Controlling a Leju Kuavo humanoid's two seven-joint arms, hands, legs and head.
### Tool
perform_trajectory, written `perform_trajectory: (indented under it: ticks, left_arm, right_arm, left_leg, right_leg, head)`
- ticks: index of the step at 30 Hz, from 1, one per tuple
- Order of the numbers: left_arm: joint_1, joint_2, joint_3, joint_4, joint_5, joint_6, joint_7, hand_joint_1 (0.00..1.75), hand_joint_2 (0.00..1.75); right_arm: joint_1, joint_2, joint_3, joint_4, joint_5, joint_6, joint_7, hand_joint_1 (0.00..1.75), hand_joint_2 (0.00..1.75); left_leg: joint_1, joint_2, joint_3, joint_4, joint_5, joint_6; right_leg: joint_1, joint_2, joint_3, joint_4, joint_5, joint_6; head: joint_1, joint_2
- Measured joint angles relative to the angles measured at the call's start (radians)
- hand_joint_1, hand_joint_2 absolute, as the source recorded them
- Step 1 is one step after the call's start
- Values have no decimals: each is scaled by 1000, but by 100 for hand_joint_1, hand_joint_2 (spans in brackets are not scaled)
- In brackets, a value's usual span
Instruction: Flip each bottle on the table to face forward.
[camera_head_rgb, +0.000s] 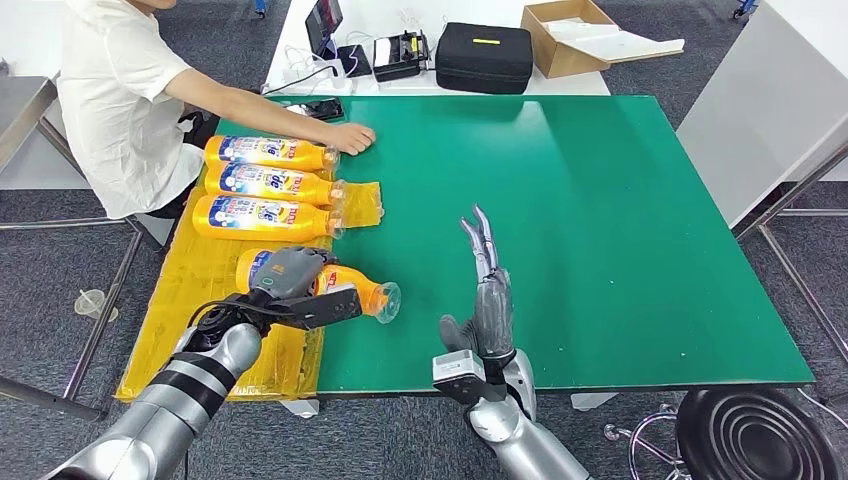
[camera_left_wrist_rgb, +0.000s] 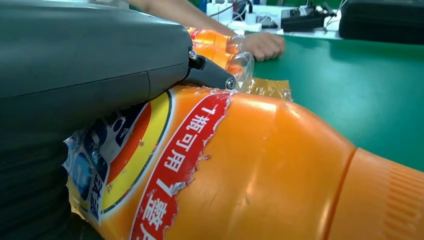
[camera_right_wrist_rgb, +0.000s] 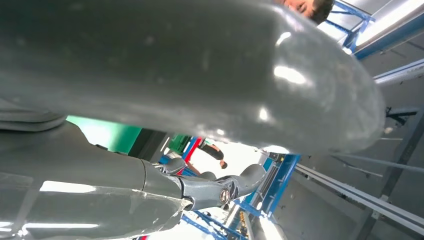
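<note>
Three orange bottles lie in a row on a yellow sheet, labels up, caps toward the green table. A fourth orange bottle is up off the table nearer me, and my left hand grips it from above. In the left wrist view that bottle shows its torn red and blue label, with my hand wrapped over it. My right hand hovers over the table to the right of the held bottle, fingers straight and apart, holding nothing. The right wrist view shows its grey thumb and fingers close up.
A person in a white shirt sits at the far left, one hand resting on the table by the farthest bottle. Behind the table lie a black case, a cardboard box and electronics. A black stool stands at the near right.
</note>
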Motion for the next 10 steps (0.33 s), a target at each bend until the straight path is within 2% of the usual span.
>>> perform_trajectory:
  ticks: [5, 6, 9, 10]
  left_arm:
    - [-32, 3, -1, 48, 8, -25, 5, 170, 175]
    - [-39, 4, -1, 60, 11, -34, 10, 160, 175]
    - [-54, 5, 0, 92, 29, -55, 18, 95, 175]
    - [-56, 5, 1, 97, 33, -57, 18, 82, 175]
  right_arm:
    - [-4, -5, 9, 5, -13, 0, 0, 0, 0]
    - [-5, -6, 11, 6, -17, 0, 0, 0, 0]
    - [-5, -10, 14, 11, -33, 0, 0, 0, 0]
    - [-5, -10, 15, 11, -35, 0, 0, 0, 0]
  left_leg:
    - [0, 0, 0, 0, 0, 0]
    - [0, 0, 0, 0, 0, 0]
    - [0, 0, 0, 0, 0, 0]
    - [0, 0, 0, 0, 0, 0]
  right_leg:
    - [0, 0, 0, 0, 0, 0]
    - [0, 0, 0, 0, 0, 0]
    - [0, 0, 0, 0, 0, 0]
    - [0, 0, 0, 0, 0, 0]
  head:
    - [0, 0]
    - [0, 0]
    - [0, 0]
    - [0, 0]
